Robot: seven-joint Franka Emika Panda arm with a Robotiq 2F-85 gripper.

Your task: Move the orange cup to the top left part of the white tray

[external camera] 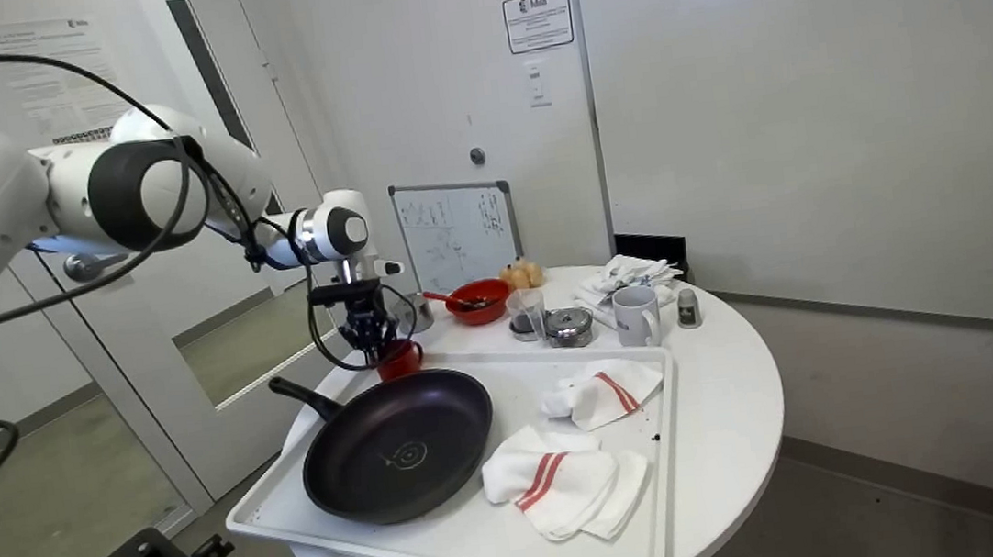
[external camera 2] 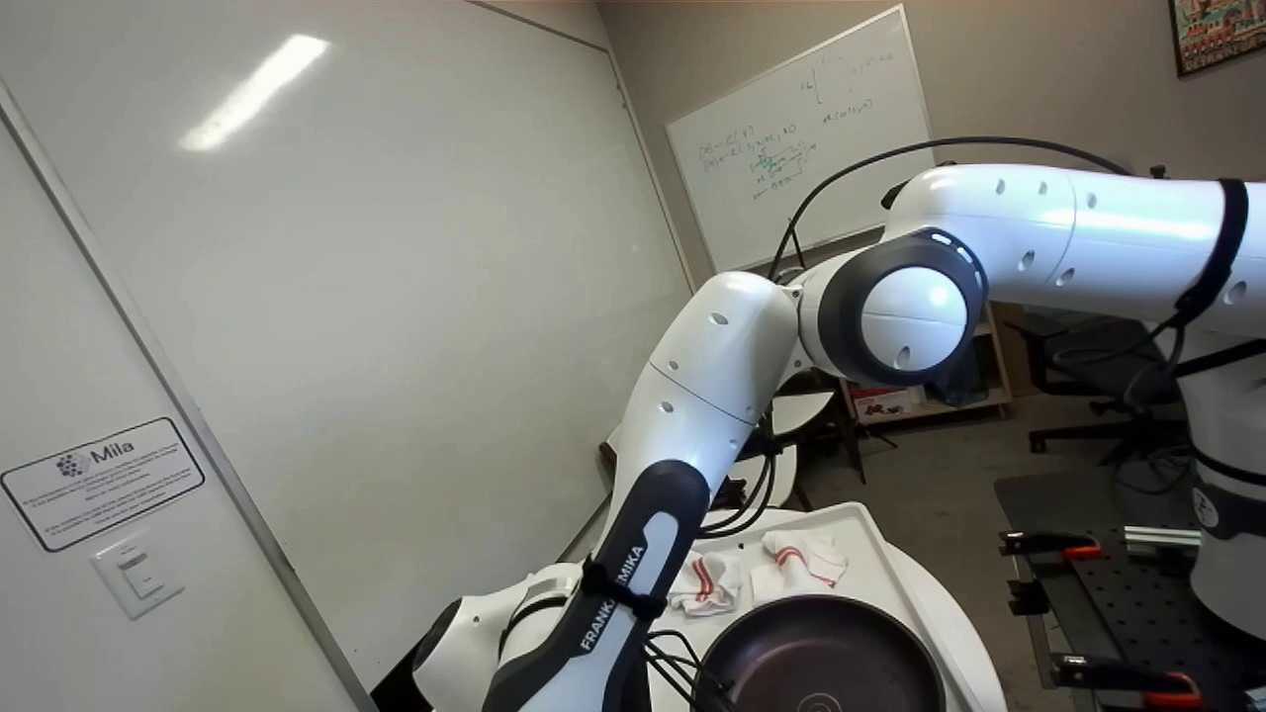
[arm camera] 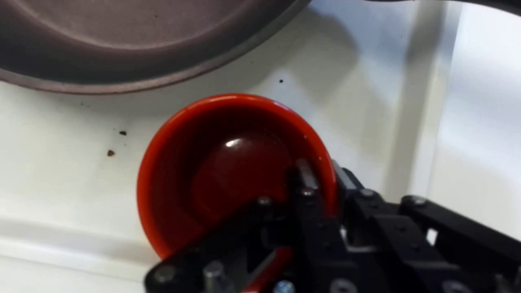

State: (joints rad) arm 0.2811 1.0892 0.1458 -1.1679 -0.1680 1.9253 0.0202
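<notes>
The orange cup (external camera: 397,364), a small red-orange mug, is at the far left corner of the white tray (external camera: 517,387), behind the black frying pan (external camera: 399,450), in an exterior view. My gripper (external camera: 378,350) reaches down at the cup from above. In the wrist view the cup (arm camera: 240,171) is upright and empty over the tray (arm camera: 61,179). My gripper (arm camera: 320,171) has one finger inside the cup and one outside, opening around its wall. I cannot tell whether the cup rests on the tray. The cup and fingertips are out of view in an exterior view showing the tray's rim (external camera 2: 875,554).
The pan sits close beside the cup, its handle (external camera: 304,396) pointing left. White towels (external camera: 564,484) (external camera: 605,392) lie on the tray. Behind it stand a red bowl (external camera: 482,312), clear cup (external camera: 528,312), glass jar (external camera: 569,328), grey mug (external camera: 635,315), shaker (external camera: 689,308) and small whiteboard (external camera: 459,236).
</notes>
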